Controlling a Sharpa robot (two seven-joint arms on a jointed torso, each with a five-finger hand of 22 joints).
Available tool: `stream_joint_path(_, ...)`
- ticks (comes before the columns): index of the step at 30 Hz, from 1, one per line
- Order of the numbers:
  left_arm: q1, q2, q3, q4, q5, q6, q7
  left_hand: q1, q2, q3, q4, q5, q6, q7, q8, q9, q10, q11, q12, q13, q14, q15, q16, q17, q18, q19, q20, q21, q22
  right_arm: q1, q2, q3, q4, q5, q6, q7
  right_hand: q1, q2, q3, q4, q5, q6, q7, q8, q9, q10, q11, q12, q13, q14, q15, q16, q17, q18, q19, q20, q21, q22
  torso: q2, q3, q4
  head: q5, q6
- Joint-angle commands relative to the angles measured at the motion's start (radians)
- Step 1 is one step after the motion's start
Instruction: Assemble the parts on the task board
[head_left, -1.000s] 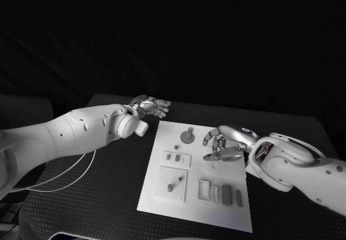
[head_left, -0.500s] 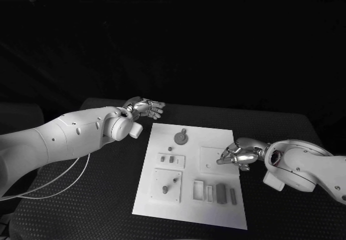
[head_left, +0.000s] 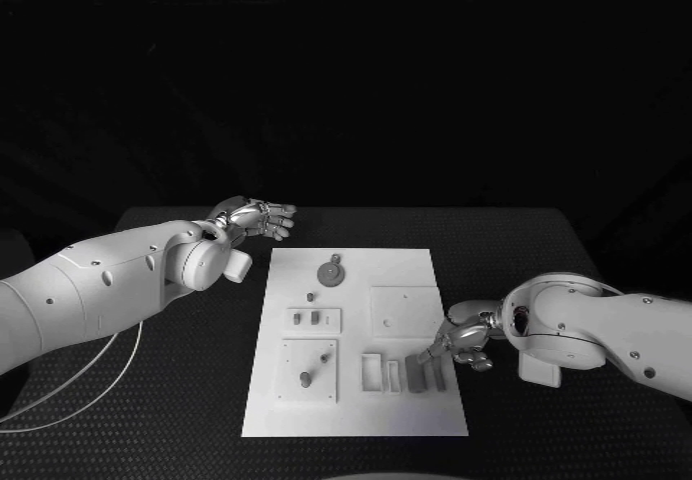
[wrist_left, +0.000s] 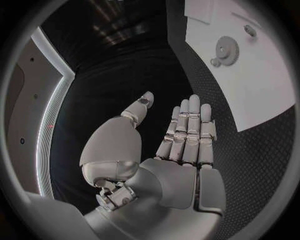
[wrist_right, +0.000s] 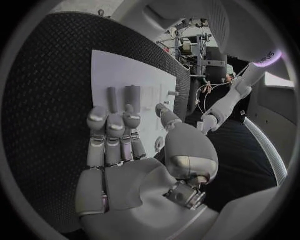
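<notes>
here the task board (head_left: 361, 340) was seen lying flat in the middle of the black table (head_left: 173, 400), with the parts on it: a gear-like piece (head_left: 332, 272) toward its far end and bars (head_left: 417, 372) lying flat near its right, near corner. the parts were judged small, stiff and light, likely smooth enough to slip, so a fingertip pinch across the narrow sides of a bar was thought best. the right hand (head_left: 459, 343) was held at the board's right edge just beside the bars, fingers loosely spread, nothing held. the left hand (head_left: 257, 217) was raised off the board's far left corner, fingers straight and close together, empty. compared with a second earlier, the right hand was noted to have been drawn from mid-board down toward the bars; the left hand's pose was unchanged.
</notes>
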Motion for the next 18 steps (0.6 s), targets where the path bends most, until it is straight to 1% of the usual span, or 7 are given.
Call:
stream_joint_path(1,-0.001,0.000,0.001,0.003,0.001,0.017,0.017,0.000,0.007,-0.004,0.001,-0.001,0.000,-0.006,0.003,-0.001,0.001,0.003,-0.001,-0.001,0.005,0.003,-0.006,0.002,0.016,0.007,0.001,-0.005,0.002,-0.001,0.003,-0.001,0.011,-0.066,0.013,-0.038,-0.007,0.008,-0.010,-0.008,0.021,0.027,0.011,-0.009,0.002,-0.003,-0.012,0.003,-0.003,0.008,-0.003,-0.009,0.003,0.086,-0.001,-0.002,0.000,-0.001,-0.001,0.0008,-0.0022,-0.024,-0.009)
stream_joint_path(4,-0.001,-0.002,0.001,0.006,0.001,0.017,0.017,0.000,0.007,-0.004,0.002,-0.001,0.000,-0.006,0.003,-0.002,0.001,0.003,-0.001,-0.001,0.005,0.003,-0.006,0.002,0.016,0.007,0.001,-0.006,0.002,-0.002,0.005,-0.004,0.017,-0.084,0.017,-0.045,-0.010,0.010,-0.012,-0.013,0.027,0.030,0.011,-0.011,0.001,0.000,-0.013,0.004,-0.004,0.011,-0.003,-0.011,0.005,0.086,0.001,-0.001,0.001,-0.002,0.000,0.0007,-0.0004,-0.032,-0.012)
stream_joint_path(5,-0.001,-0.003,0.001,0.006,0.001,0.018,0.017,-0.001,0.007,-0.004,0.002,-0.002,-0.001,-0.006,0.003,-0.002,0.001,0.003,-0.001,-0.001,0.005,0.003,-0.006,0.002,0.016,0.007,0.001,-0.006,0.002,-0.002,0.006,-0.005,0.019,-0.089,0.013,-0.045,-0.012,0.011,-0.013,-0.014,0.028,0.031,0.010,-0.012,0.000,0.001,-0.013,0.005,-0.004,0.012,-0.004,-0.011,0.006,0.086,0.001,-0.001,0.001,-0.002,0.000,-0.0002,0.0002,-0.034,-0.013)
stream_joint_path(9,-0.001,-0.004,0.001,0.006,0.001,0.018,0.017,-0.001,0.007,-0.005,0.002,-0.002,-0.001,-0.006,0.003,-0.002,0.001,0.003,-0.001,-0.001,0.005,0.003,-0.006,0.003,0.016,0.007,0.001,-0.006,0.002,-0.004,0.017,-0.008,0.022,-0.106,-0.005,-0.045,-0.016,0.013,-0.014,-0.016,0.030,0.034,0.010,-0.014,-0.001,0.003,-0.013,0.005,-0.005,0.014,-0.004,-0.012,0.008,0.086,0.002,0.000,0.002,-0.002,0.000,-0.0006,-0.0010,-0.037,-0.017)
stream_joint_path(14,-0.001,-0.005,0.001,0.007,0.001,0.020,0.017,-0.001,0.008,-0.005,0.002,-0.002,-0.001,-0.006,0.004,-0.002,0.001,0.003,-0.001,-0.002,0.005,0.003,-0.007,0.003,0.016,0.007,0.001,-0.006,0.002,-0.009,0.037,-0.015,0.019,-0.123,-0.030,-0.046,-0.020,0.014,-0.014,-0.021,0.038,0.039,0.009,-0.016,-0.003,0.005,-0.014,0.005,-0.006,0.016,-0.005,-0.014,0.011,0.086,0.003,0.000,0.002,-0.003,0.000,-0.0014,0.0003,-0.039,-0.020)
stream_joint_path(18,-0.001,-0.006,0.001,0.007,0.001,0.020,0.017,-0.002,0.008,-0.005,0.002,-0.002,-0.001,-0.006,0.004,-0.002,0.001,0.004,0.000,-0.002,0.005,0.003,-0.007,0.004,0.016,0.007,0.001,-0.006,0.002,-0.011,0.044,-0.016,0.013,-0.125,-0.019,-0.051,-0.022,0.015,-0.013,-0.025,0.043,0.041,0.009,-0.019,-0.005,0.004,-0.014,0.005,-0.007,0.016,-0.005,-0.016,0.012,0.086,0.002,0.001,0.002,-0.003,0.000,-0.0014,0.0009,-0.039,-0.021)
